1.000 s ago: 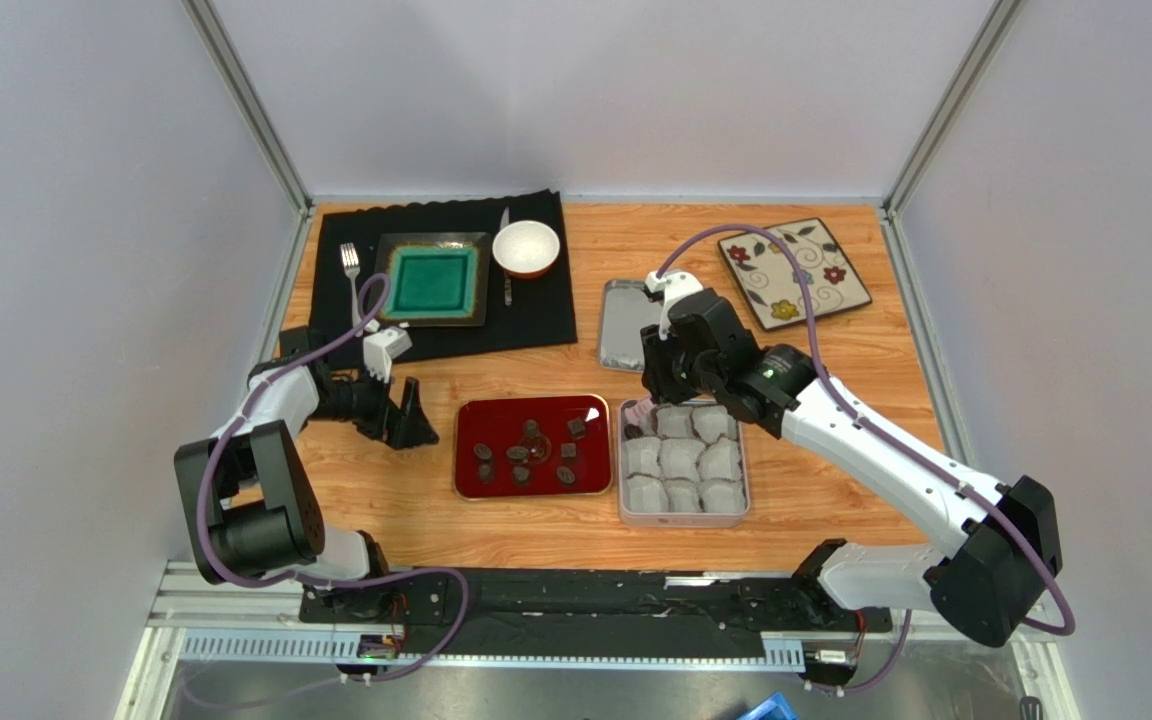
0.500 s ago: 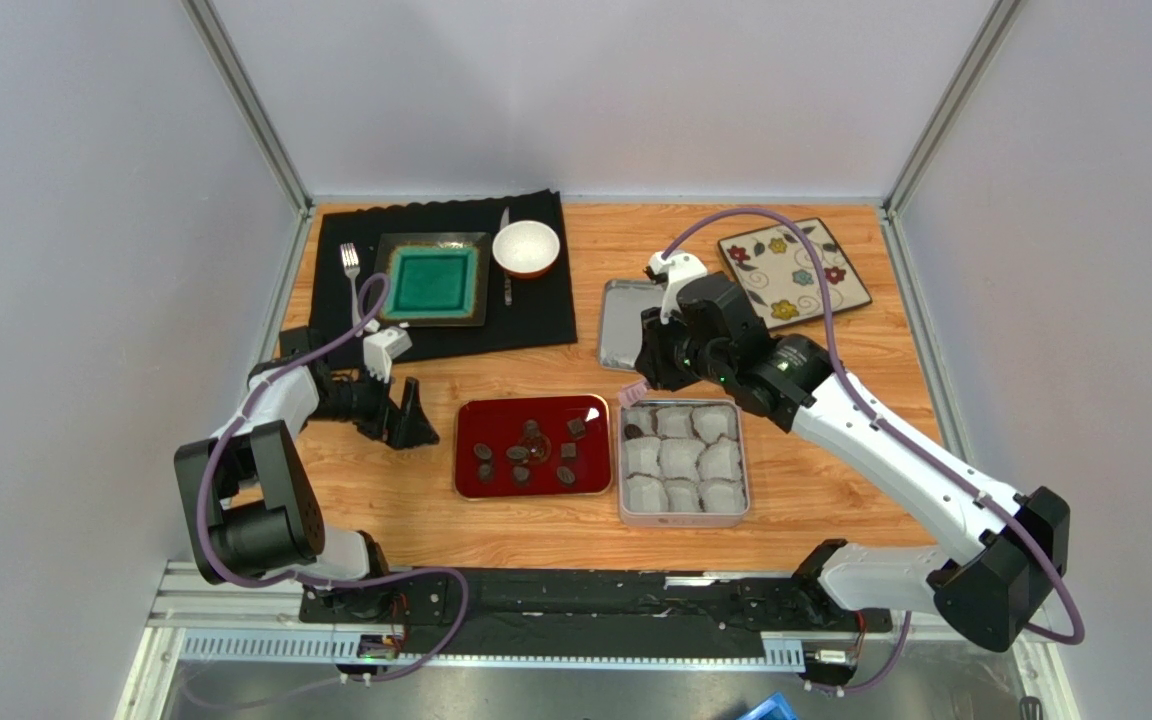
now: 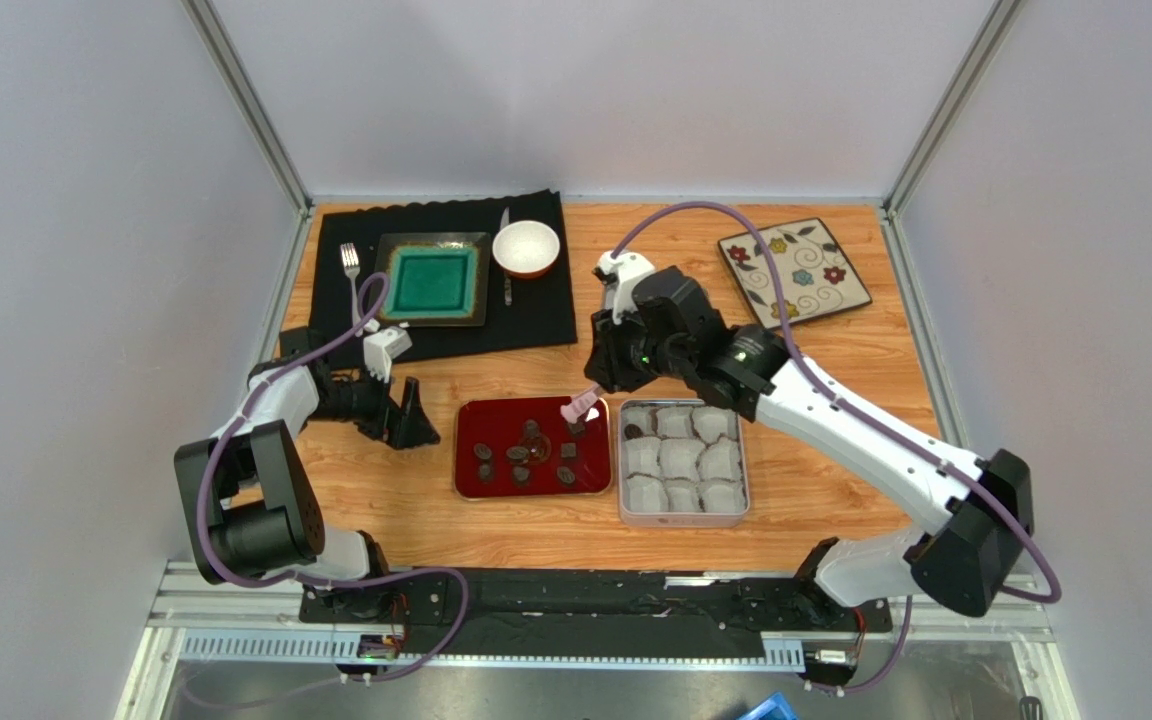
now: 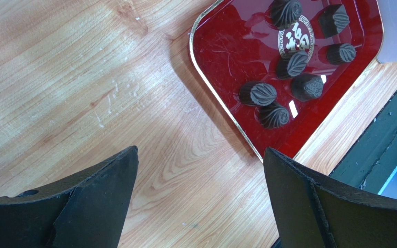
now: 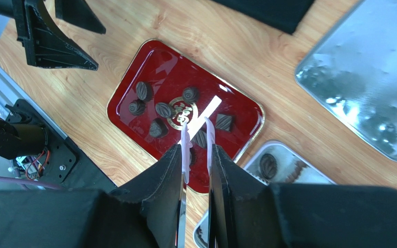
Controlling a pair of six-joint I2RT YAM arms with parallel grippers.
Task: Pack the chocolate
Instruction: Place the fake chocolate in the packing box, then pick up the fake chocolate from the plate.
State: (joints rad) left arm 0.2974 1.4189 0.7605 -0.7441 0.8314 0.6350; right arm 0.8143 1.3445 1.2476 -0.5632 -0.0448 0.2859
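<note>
Hovering above the tray (image 5: 169,70), right tool (image 5: 196,155) clenches thin tongs (image 5: 198,121) over the chocolates (image 5: 163,109) lying on it, judged light, smooth, easily marred, so pinch gently across the sides; left tool (image 4: 200,151) gapes released nearby.

Black mat (image 3: 537,308) holds green plate (image 3: 432,281), white bowl (image 3: 525,248), fork (image 3: 351,267); floral plate (image 3: 794,272) apart.

One red tray (image 5: 159,70), at least seven chocolate pieces (image 5: 163,109) counted on it, one more in one tin (image 3: 684,519) right of the red tray, about nine paper cups (image 3: 680,456), one tin lid (image 5: 361,77), two plates (image 3: 434,282), one bowl (image 3: 525,248), one fork (image 3: 351,270), one pair of tweezers (image 5: 204,112).
</note>
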